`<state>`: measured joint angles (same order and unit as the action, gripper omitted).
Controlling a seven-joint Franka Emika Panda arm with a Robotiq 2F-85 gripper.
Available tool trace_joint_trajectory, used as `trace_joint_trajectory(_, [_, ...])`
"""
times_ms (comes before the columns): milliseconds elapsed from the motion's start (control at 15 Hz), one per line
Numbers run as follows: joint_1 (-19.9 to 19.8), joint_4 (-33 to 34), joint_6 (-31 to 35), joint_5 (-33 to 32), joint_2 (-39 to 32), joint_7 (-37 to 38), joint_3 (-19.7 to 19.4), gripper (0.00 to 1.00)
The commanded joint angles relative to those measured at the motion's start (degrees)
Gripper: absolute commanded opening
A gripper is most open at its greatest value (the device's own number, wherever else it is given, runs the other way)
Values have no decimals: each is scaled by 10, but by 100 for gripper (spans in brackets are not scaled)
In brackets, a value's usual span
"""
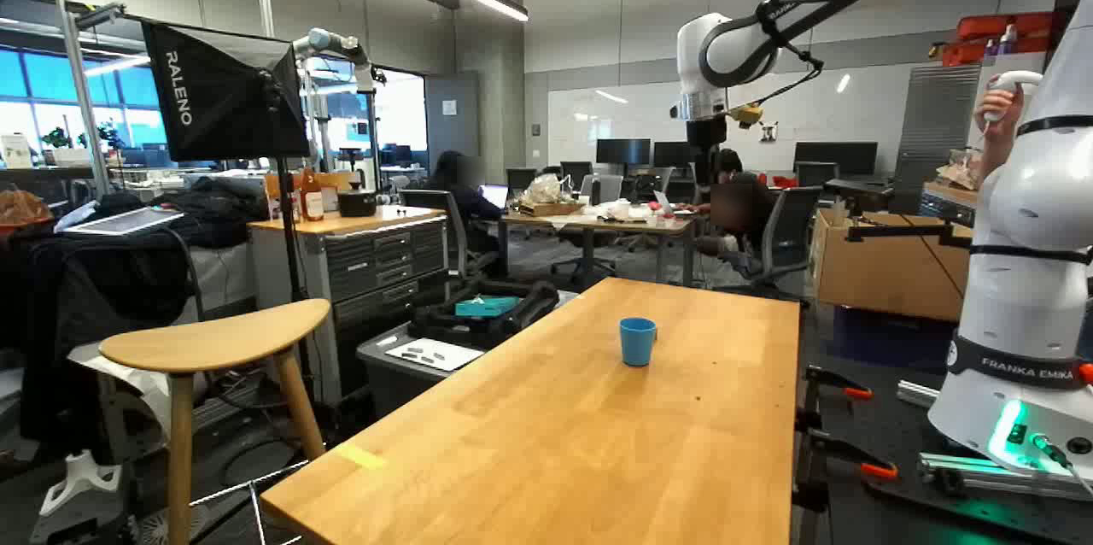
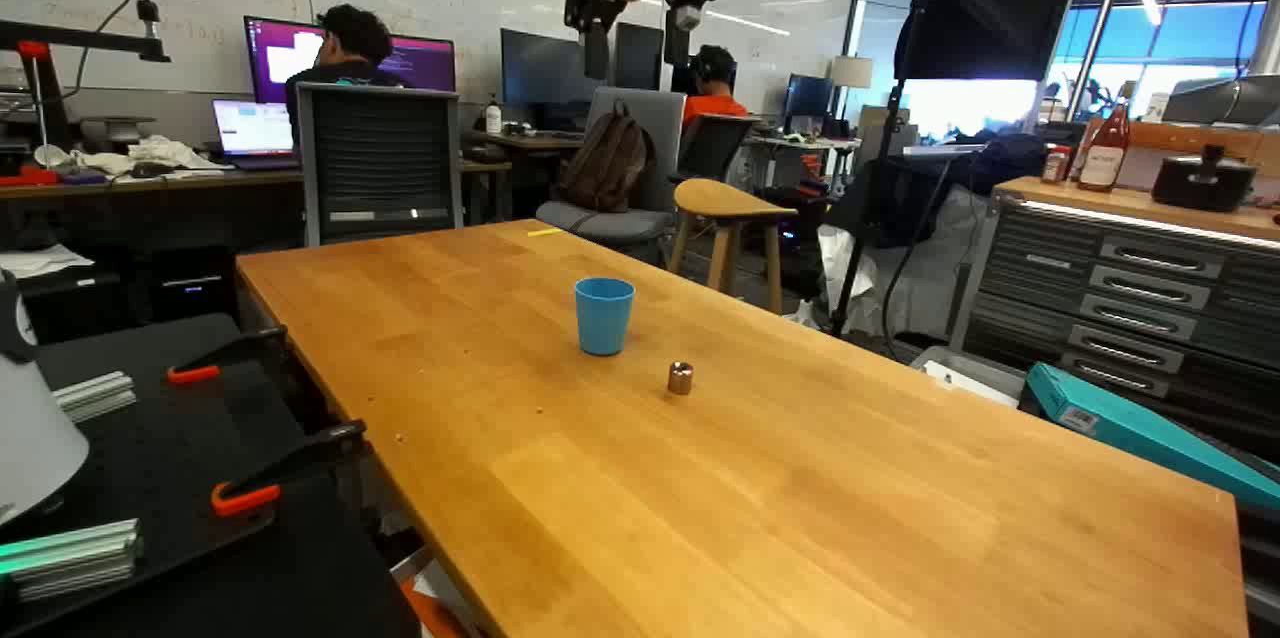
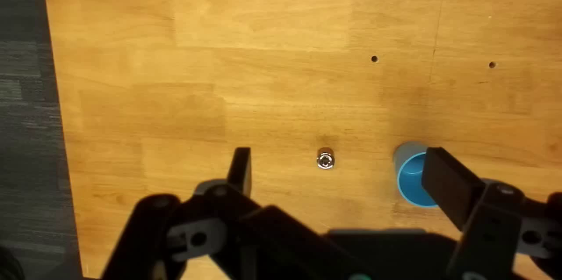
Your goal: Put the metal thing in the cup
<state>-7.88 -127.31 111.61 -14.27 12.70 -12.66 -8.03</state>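
In an exterior view the cup (image 2: 604,320) stands upright on the desk (image 2: 820,488), roughly midway between its left and right edges. The metal thing (image 2: 680,378) stands near it but apart, on the wood, on the side toward the near right corner. The gripper (image 2: 637,58) hangs at the top of the view, pointing down, well above the desk, its jaws apart. Two clamps (image 2: 245,500) sit at the left edge, and a strip of tape (image 2: 545,232) lies by the far right corner. A stool (image 2: 727,199) stands off the right edge.

In an exterior view the arm (image 1: 1029,203) rises beyond the right edge and reaches inward, so that the gripper appears above the far edge, between the two far corners. It is seen side-on there, and from that side I cannot tell how the jaws stand. The cup is upright between the left and right edges; the tape is by the near left corner.

In the wrist view the gripper comes in from the bottom with its fingers (image 3: 450,185) wide apart. The metal thing shows in the gap between them, on the desk, between the left edge and the cup. The cup is apart from it, mouth up, partly covered by one finger. Dark floor (image 3: 22,148) shows past the left edge.
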Motion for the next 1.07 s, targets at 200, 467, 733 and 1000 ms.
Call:
trace_joint_trajectory(200, [2,5,-1,0,1,0,-2,100])
trace_joint_trajectory(467, [-10,64,47,58,-137,23,-26,100])
trace_joint_trajectory(733, [-33,102,110,155,-268,38,-33,100])
trace_joint_trajectory(1000, [-67,183,168,241,-413,38,-14,100])
